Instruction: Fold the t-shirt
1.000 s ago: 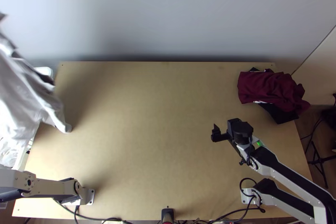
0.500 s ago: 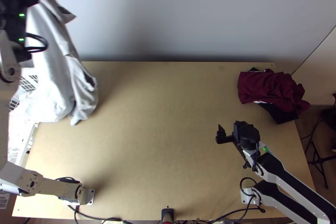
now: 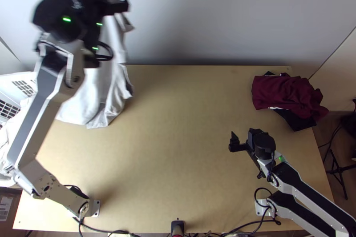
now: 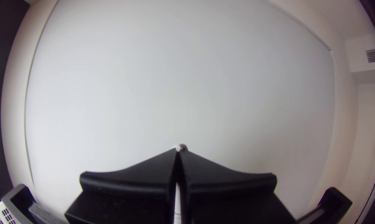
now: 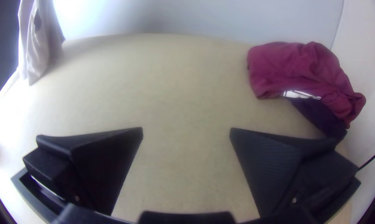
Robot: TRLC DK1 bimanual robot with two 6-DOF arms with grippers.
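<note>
T-shirt: pale grey-white (image 3: 104,99), in the upper left of the top view, hanging in long, loose folds, its lower part over the table (image 3: 178,148); I cannot tell whether the hem touches the wood.
Left gripper: high in the upper left of the top view; its fingers (image 4: 131,180) are together, with a small bit of pale cloth at the tips (image 4: 181,147). It seems to pinch the shirt by a small upper part, though blur hides which.
Right gripper (image 5: 186,129): low over the right half of the top view, fingers wide apart with nothing between them.
Maroon cloth (image 3: 285,92): bunched at the upper right, lying on a black cloth (image 3: 296,121).
White basket (image 3: 27,78): at the left edge, beside the table.
Shirt onto table: the step in hand, I judge; folding has not begun. Best brought well in from the left edge, then lowered hem first and drawn out smoothly so the body lies flat. The right gripper could take a free corner to widen it. Letting go too high would likely drop it in a heap; a small pinch may slip if the cloth is tugged.
</note>
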